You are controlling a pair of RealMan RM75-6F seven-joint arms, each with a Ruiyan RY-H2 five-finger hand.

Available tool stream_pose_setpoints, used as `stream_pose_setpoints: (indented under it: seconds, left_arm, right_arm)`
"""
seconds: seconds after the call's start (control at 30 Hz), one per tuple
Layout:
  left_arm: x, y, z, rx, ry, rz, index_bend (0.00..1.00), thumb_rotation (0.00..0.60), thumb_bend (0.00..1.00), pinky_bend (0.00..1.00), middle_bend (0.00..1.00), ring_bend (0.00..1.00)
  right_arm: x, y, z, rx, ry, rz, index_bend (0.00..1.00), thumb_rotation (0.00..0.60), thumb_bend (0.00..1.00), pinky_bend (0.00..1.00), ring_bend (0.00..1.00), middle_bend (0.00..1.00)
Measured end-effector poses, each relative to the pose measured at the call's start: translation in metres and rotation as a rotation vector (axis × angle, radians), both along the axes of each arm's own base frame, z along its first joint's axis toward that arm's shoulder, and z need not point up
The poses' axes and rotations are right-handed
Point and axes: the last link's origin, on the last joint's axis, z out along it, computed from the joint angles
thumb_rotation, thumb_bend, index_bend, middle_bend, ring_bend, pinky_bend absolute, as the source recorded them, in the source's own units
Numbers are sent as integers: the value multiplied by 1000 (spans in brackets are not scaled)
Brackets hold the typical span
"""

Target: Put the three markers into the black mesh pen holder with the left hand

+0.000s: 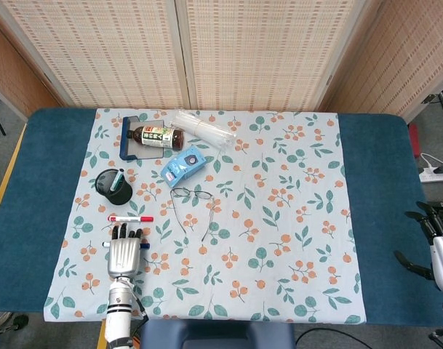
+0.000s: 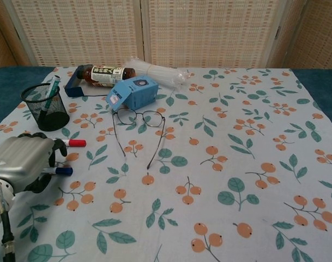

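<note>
The black mesh pen holder (image 1: 113, 187) (image 2: 44, 107) stands at the left of the cloth with a green marker (image 2: 50, 89) upright in it. A red-capped marker (image 1: 131, 218) (image 2: 71, 143) lies flat just in front of the holder. A blue-capped marker (image 1: 144, 246) (image 2: 60, 171) lies nearer the front, its white barrel running under my left hand (image 1: 124, 252) (image 2: 19, 161). That hand sits palm down over it with fingers apart, bent toward the cloth, gripping nothing. My right hand (image 1: 438, 246) hangs off the table's right edge, fingers spread and empty.
Eyeglasses (image 1: 193, 205) (image 2: 138, 124) lie right of the markers. Behind them are a blue box (image 2: 132, 92), a bottle (image 2: 104, 73) on a dark blue stand, and a clear plastic bundle (image 2: 157, 71). The floral cloth (image 1: 279, 218) covers the table.
</note>
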Motion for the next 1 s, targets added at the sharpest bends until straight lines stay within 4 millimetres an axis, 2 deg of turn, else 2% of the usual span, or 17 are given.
stream_pose_setpoints:
  seconds: [0.27, 0.57, 1.0]
  left_arm:
    - [-5, 0, -3, -6, -5, 11, 334, 600, 395, 157, 407, 135]
    - [-4, 3, -1, 45, 2, -20, 506, 600, 402, 203, 568, 232]
    - [-10, 0, 3, 57, -2, -9, 501, 600, 401, 204, 565, 235]
  right_arm:
    - [-1, 0, 1, -5, 1, -5, 264, 600, 98, 163, 251, 122]
    - [-2, 0, 1, -7, 1, -7, 264, 600, 98, 163, 252, 122]
    - [-1, 0, 1, -6, 2, -6, 264, 600, 98, 163, 259, 122]
